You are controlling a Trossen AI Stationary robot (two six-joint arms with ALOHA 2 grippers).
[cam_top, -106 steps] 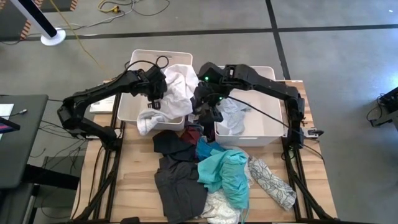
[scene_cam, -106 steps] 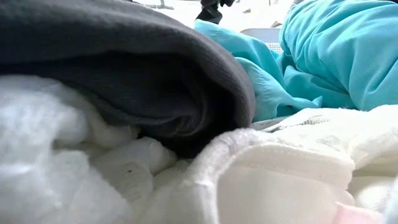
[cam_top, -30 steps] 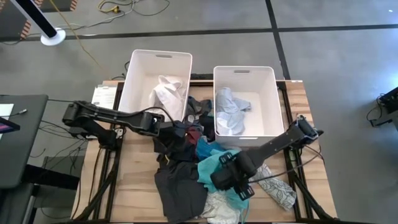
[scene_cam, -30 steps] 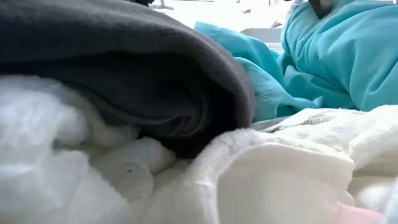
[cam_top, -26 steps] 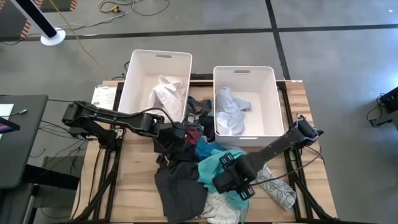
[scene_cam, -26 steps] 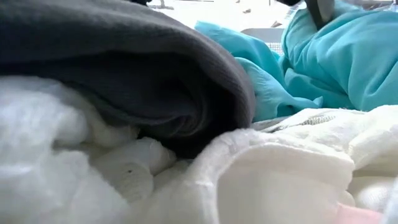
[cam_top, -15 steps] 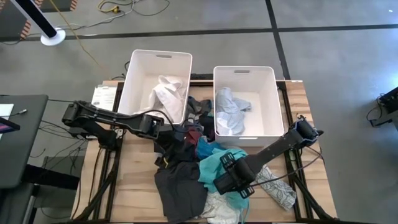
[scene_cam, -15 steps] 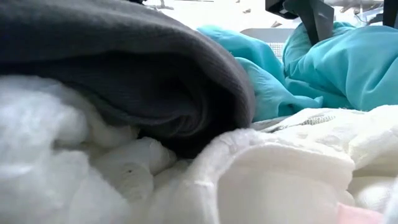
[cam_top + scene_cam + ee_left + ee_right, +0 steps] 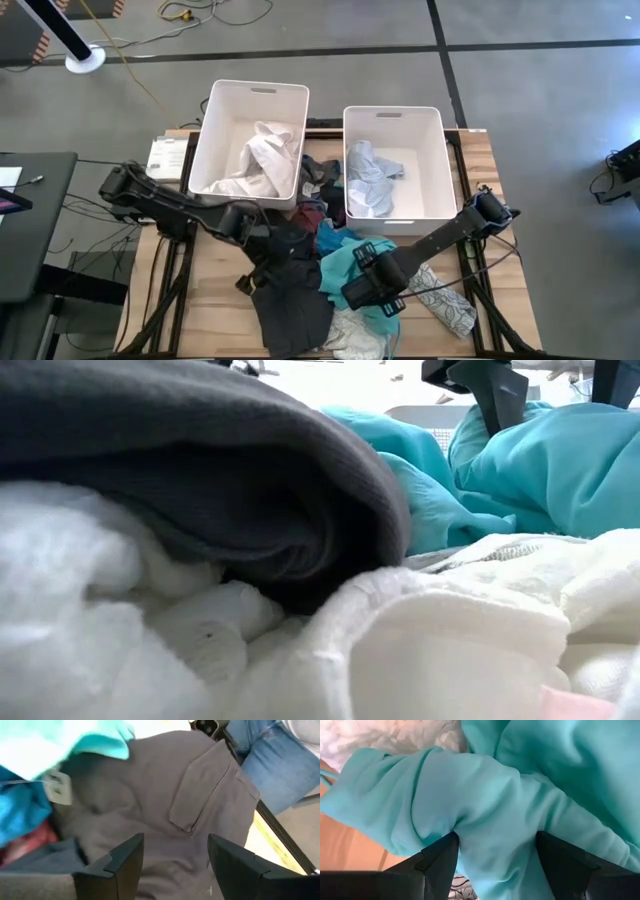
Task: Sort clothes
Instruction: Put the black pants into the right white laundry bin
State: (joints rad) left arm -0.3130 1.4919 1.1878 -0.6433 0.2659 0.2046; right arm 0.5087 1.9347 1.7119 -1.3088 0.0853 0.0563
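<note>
The right gripper (image 9: 362, 287), spread wide, presses into soft, folded teal fabric (image 9: 530, 805) near the table's front edge. The left gripper (image 9: 172, 855), parted, hovers over smooth grey pocketed cloth (image 9: 200, 805).

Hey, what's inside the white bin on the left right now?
The left bin holds a crumpled white garment, bunched toward its near right side. Bare bin floor shows around it; anything beneath the garment is hidden.

Grey concrete floor (image 9: 520, 90) surrounds the wooden table (image 9: 215, 300).
</note>
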